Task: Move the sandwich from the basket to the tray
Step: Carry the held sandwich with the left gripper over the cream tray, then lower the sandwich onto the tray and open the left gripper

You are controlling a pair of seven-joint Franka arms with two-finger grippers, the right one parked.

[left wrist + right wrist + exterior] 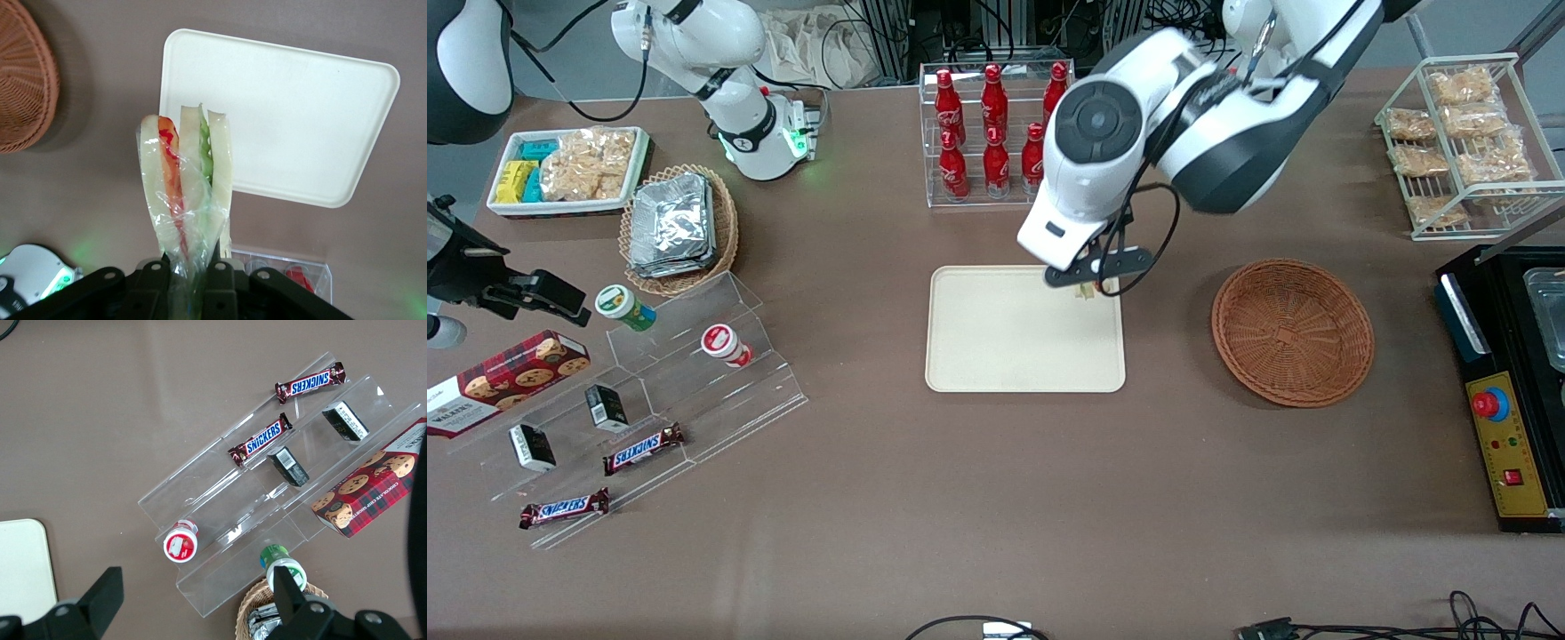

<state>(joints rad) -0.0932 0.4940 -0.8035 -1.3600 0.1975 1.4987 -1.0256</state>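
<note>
Overhead, end effector (189, 270) clenched on wrapped sandwich (187, 193), above cream tray (996, 347), brown table (996, 498), basket (1292, 332) beside.

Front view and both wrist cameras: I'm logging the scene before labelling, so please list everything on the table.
sandwich: 1, white with green and red filling, in the gripper above the tray's edge
tray: 1, cream, mid-table
basket: 1, reddish-brown, beside the tray toward the working arm's end
cola bottles: 6, red, in a clear rack
foil packets: a stack, silver, in a tan basket
white dish: 1, with snacks, toward the parked arm's end
wire rack: 1, white, with snack bags
Snickers bars: 2, brown, on the clear stand
cups: 2, green lid and red lid, on the stand
cookie box: 1, red
gripper: 1, black, shut on the sandwich
</note>
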